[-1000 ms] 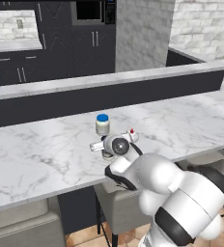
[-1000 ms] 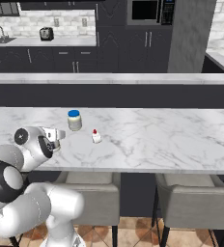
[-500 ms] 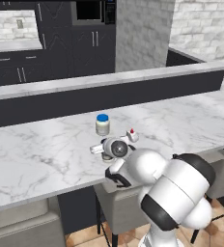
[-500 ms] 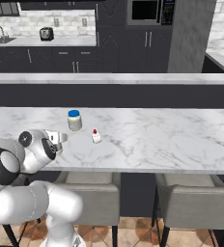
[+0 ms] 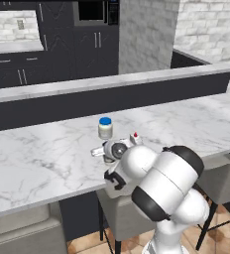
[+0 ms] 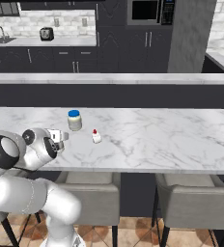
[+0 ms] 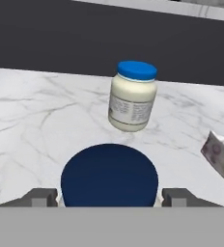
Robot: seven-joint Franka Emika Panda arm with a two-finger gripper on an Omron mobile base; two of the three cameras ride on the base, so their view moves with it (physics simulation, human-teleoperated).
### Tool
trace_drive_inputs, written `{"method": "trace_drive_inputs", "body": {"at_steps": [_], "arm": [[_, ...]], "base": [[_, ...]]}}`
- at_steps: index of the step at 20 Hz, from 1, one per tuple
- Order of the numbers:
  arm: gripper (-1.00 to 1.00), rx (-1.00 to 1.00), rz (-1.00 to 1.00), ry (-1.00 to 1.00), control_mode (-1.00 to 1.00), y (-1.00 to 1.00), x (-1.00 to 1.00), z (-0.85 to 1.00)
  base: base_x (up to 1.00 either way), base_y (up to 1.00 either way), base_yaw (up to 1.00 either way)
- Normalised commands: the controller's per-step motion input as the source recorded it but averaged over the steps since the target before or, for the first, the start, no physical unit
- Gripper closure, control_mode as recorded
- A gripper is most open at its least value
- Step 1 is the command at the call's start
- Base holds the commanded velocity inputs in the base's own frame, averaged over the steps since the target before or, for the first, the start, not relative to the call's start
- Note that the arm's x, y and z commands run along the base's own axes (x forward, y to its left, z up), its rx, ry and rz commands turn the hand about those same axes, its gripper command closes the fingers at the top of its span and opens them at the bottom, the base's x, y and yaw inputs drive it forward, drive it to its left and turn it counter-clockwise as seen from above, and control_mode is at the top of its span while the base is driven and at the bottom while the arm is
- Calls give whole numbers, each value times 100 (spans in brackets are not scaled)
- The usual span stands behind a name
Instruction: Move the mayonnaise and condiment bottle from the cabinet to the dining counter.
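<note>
The claw (image 7: 109, 195) is seen spread wide, with the mayonnaise (image 7: 109, 176) grasped between its fingertips (image 7: 39, 197): in the hand view the navy lid sits squarely between the two tips, and thin white slivers of the jar's side are met by both. Whether the jar's base rests on the counter (image 7: 27, 111) cannot be told, as it is hidden beneath the lid. Just ahead of the claw a cream jar (image 7: 132, 96) with a bright blue lid is stood upright on the marble, apart from the mayonnaise. Ahead and to the claw's right a small white bottle (image 7: 221, 153) with a red tip is seen tilted, cut by the picture's edge. In the base views the claw (image 5: 109, 149) (image 6: 56, 137) is held low over the near part of the counter (image 6: 172, 130). Compared with a second ago, the claw's spread is unchanged, as is the blue-lidded jar; the claw has shifted slightly with the mayonnaise, and the arm's elbow has been swung inward behind it.
</note>
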Motion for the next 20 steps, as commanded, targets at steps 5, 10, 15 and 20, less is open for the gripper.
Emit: {"method": "trace_drive_inputs", "body": {"at_steps": [5, 10, 15, 20], "arm": [[100, 0, 0, -1, -100, 0, 18, -26], [-100, 0, 0, -2, -100, -1, -4, -43], [-100, 1, 0, -9, -100, -16, -26, -24], [-100, 0, 0, -16, -100, -3, -16, 11]], "base": [[0, 0, 0], [0, 0, 0], [0, 0, 0], [0, 0, 0]]}}
